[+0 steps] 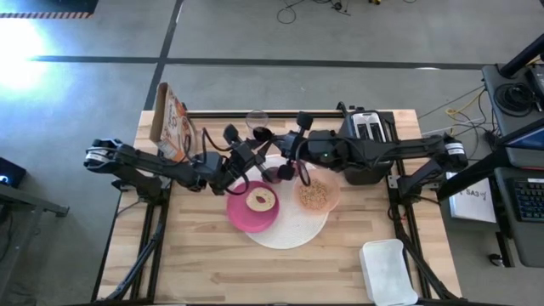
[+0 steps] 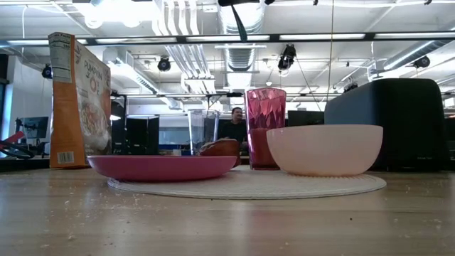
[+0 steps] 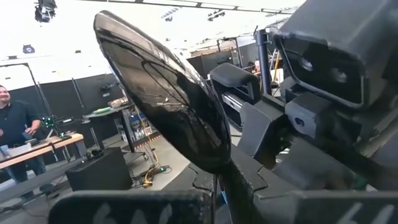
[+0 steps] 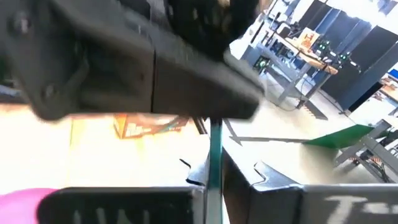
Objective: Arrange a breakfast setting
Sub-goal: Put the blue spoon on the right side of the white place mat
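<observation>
Setup's basically there, the mat with the plate and bowl sits mid tabletop [image 1: 212,272]. Going big to small:

- Large white round woven mat [image 2: 249,186]: floppy and light, lies flat, I'd leave it alone.
- Tall orange cardboard cereal box [image 2: 78,99]: upright at the back left, off the mat. Light but tippy, so grab it by the narrow sides.
- Magenta plastic plate [image 2: 162,168]: on the mat's left part w/ a round brown bagel-ish thing [image 1: 262,201] on it. Stiff, and the rim is the only place to pinch.
- Peach plastic bowl [image 2: 323,149]: on the mat's right part w/ cereal inside, so keep it level.
- Translucent pink faceted cup [image 2: 264,121]: behind the plate and bowl. Slick, prob grip it low on the wall.
- Small clear glass [image 2: 203,128]: further back, near the box. Fragile imo.
- Teal-handled spoon w/ shiny black bowl [image 3: 168,99]: up in the air over the back of the mat, between both arms. Thin, stiff, slippery. Left gripper [image 3: 217,186] has its fingers clamped on the neck right below the black bowl. Right gripper [image 4: 214,180] has the teal handle between its fingers, and they look closed on it too.

In the way: the two wrists are crowded together right above the cup and bowl, so lowering the spoon looks tight. A black toaster [image 2: 398,121] stands back right, and a white tub [image 1: 387,272] sits at the front right corner, well apart. There's a person [image 2: 234,124] in the room behind.
</observation>
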{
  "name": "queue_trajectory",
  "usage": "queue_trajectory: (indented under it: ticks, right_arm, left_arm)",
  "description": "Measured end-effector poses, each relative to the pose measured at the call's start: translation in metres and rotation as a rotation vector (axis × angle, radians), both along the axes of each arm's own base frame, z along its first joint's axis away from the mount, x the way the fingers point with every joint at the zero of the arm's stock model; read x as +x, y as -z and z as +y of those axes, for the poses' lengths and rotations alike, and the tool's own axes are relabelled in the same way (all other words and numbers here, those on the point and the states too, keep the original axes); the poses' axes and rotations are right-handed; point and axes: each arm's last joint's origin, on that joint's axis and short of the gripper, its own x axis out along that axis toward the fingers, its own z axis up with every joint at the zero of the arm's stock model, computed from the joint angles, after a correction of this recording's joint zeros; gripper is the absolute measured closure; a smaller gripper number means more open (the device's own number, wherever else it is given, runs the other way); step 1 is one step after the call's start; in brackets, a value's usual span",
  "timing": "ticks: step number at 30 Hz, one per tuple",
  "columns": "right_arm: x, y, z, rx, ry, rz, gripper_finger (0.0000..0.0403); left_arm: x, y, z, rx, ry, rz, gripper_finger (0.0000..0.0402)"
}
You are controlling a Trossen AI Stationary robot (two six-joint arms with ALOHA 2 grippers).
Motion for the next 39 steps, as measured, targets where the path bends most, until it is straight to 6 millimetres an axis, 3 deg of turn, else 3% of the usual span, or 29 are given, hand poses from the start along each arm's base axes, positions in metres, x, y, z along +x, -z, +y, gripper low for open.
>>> queue_trajectory:
  ticks: [11, 16, 34, 39]
  right_arm:
    - [-0.01, 0.003, 0.0, 0.035, 0.013, 0.081, 0.026]
    - [-0.01, 0.004, 0.0, 0.031, 0.021, 0.087, 0.0234]
    - [-0.009, 0.0, 0.001, -0.078, 0.09, 0.092, 0.0284]
    - [-0.009, 0.0, 0.001, -0.072, 0.092, 0.088, 0.0309]
  left_arm:
    - [-0.004, -0.005, 0.001, -0.057, 0.011, -0.071, 0.0401]
    - [-0.007, -0.009, 0.002, -0.145, 0.032, -0.157, 0.0401]
    - [-0.001, -0.003, 0.024, -0.287, -0.003, -0.263, 0.0402]
    - [0.001, -0.002, 0.024, -0.301, 0.08, -0.273, 0.0402]
